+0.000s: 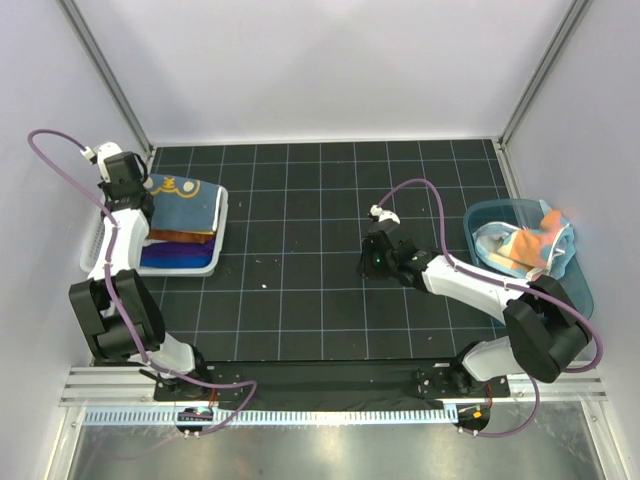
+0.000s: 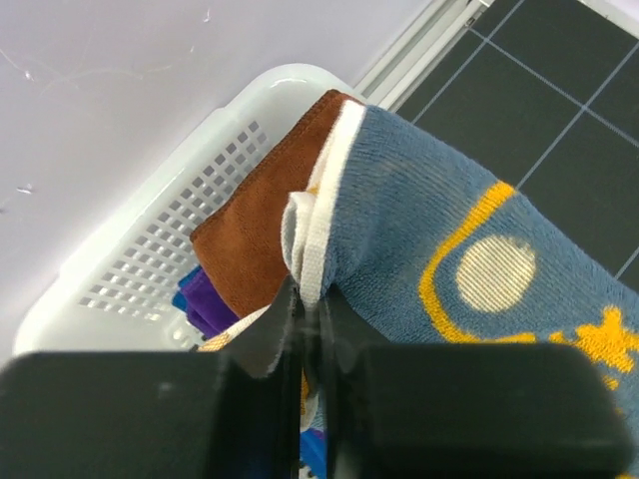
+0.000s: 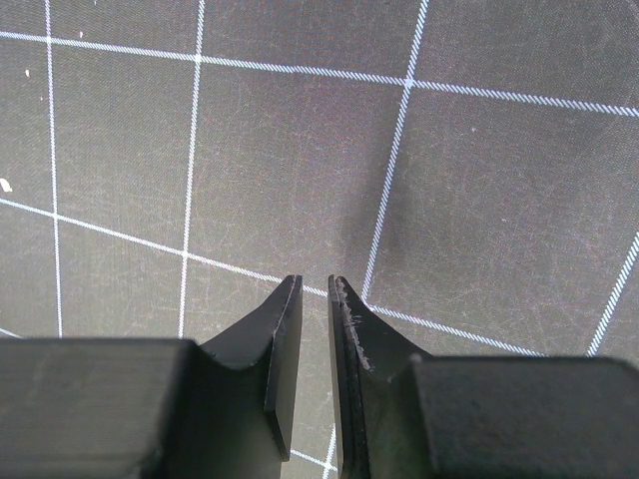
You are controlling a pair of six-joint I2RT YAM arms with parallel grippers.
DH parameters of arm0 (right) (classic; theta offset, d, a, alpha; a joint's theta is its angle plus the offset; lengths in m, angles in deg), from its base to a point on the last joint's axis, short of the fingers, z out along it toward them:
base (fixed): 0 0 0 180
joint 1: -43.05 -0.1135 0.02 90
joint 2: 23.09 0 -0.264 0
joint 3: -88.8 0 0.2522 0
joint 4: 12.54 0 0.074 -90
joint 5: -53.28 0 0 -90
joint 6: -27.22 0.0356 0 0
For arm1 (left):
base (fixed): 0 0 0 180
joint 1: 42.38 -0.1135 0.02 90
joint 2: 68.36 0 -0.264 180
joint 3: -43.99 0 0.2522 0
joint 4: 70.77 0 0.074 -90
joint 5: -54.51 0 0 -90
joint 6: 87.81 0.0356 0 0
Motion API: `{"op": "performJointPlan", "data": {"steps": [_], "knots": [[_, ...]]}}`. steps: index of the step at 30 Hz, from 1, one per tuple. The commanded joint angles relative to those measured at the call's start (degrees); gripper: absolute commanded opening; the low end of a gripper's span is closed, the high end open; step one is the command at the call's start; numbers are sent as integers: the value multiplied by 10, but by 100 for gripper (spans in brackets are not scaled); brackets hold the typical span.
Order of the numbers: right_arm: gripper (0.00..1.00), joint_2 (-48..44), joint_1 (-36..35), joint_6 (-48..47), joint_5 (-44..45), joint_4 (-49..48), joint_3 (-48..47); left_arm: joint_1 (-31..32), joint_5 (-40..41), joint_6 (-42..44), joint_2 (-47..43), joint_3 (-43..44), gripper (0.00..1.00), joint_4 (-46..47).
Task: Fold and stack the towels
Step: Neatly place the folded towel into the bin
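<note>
left jaws nipped on the blue towel's hem at the basket; right jaws idle.
in the overhead view the blue towel (image 1: 185, 200) lies on top of the stack in the white basket (image 2: 150, 239) at the upper left of the frame, over a rust brown towel (image 2: 265, 215) and a purple towel (image 2: 205, 299). the left wrist view shows the left jaws almost fully closed on its white hem, with a thin fold of cloth between them. the right jaws stand a narrow gap apart, holding nothing, above bare worktop (image 1: 300, 300) right of centre. unfolded towels (image 1: 520, 245) sit heaped in the teal tub (image 1: 588, 290) at the right edge. i judge the cloth light, limp and grippy terry. it will sag and drape, so i would take it at a hemmed corner, not mid-panel.
</note>
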Motion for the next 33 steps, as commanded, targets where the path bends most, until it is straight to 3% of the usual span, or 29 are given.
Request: {"op": "performJointPlan", "data": {"steps": [1,4,10,20,27,33], "knots": [[24,-13,1,-6,-3,-12,-8,-12,1,-26,10,35,15,2],[24,-13,1,-7,-5,-14,-9,-12,21,-39,18,38,39,-6],[24,-15,1,-8,-8,-15,-12,-12,28,-66,21,40,55,-17],[30,-36,2,-11,5,9,-36,26,-40,-149,-60,5,58,-17],[40,-82,2,-13,40,40,-40,156,8,-175,-164,-59,58,-14],[47,-156,3,-3,73,74,-33,330,56,-200,-278,-121,58,-27]]}}
